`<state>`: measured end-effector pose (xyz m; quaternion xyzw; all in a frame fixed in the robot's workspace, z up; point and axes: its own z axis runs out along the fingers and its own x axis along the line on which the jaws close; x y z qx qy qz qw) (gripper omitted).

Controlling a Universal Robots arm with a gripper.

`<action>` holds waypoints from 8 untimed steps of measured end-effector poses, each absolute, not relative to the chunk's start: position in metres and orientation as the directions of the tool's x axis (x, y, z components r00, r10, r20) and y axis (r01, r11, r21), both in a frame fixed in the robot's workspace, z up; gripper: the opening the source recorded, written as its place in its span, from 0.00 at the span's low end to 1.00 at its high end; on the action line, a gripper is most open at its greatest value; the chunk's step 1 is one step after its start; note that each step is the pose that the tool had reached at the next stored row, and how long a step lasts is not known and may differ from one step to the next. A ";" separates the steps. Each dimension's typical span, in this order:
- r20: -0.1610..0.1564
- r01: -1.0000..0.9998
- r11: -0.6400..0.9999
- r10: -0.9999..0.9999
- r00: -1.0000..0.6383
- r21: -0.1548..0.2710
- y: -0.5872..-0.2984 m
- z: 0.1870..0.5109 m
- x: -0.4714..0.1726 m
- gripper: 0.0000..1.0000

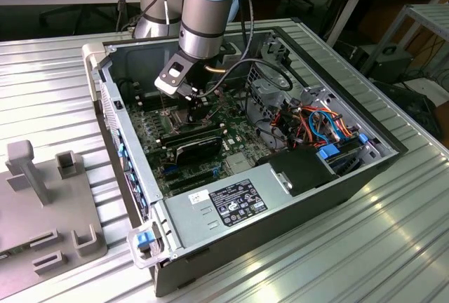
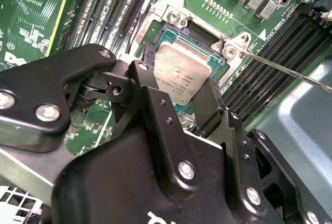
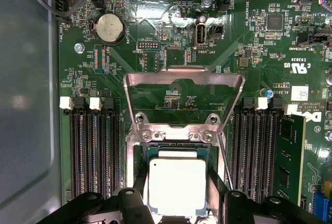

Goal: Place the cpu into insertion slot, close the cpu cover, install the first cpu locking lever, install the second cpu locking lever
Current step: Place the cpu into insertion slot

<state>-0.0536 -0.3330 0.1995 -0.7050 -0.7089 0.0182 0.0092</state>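
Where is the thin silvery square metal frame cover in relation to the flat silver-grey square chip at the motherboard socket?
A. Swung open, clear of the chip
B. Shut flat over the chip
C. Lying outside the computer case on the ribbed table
A: in the first wrist view the thin silvery metal frame cover is swung back over the green motherboard, which shows through its window, and the flat silver-grey square chip is uncovered.

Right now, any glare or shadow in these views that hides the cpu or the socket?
First wrist view: light washes the cpu pale on top, glare streaks the motherboard beside the coin battery, and the open cpu cover gleams but is readable. Second wrist view: the cpu has a dull even sheen, no hotspot. Exterior view: the computer case interior sits darker than the glinting ribbed table.
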 end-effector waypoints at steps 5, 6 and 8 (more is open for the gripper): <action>-0.012 0.999 0.005 1.000 -0.006 -0.038 -0.333 0.199 -0.054 0.62; -0.013 0.999 0.005 1.000 -0.006 -0.039 -0.333 0.199 -0.054 0.62; -0.013 0.999 0.005 1.000 -0.006 -0.039 -0.333 0.199 -0.054 0.62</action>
